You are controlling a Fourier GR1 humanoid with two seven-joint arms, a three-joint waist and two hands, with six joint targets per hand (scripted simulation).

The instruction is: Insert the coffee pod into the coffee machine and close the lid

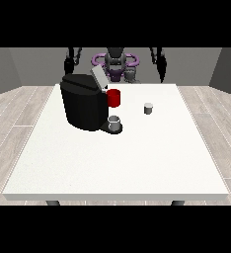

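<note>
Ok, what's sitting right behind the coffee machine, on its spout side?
Nothing that I can see; the red part by the coffee machine's raised lid is its own pod holder. The machine hides whatever stands directly behind its body.

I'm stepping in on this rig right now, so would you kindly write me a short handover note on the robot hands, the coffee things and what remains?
Robot hand at the view's right: raised behind the table's far edge, holding nothing; fingers unclear.
Robot hand at the view's left: also raised, holding nothing; fingers unclear.
Coffee pod: upright on the white table, apart from the machine, to the view's right of it.
Coffee machine: lid tilted open; a grey cup sits on its base, a red part at its front.
Done: nothing yet.
Left: pick up the pod, insert it, close the lid.
</note>
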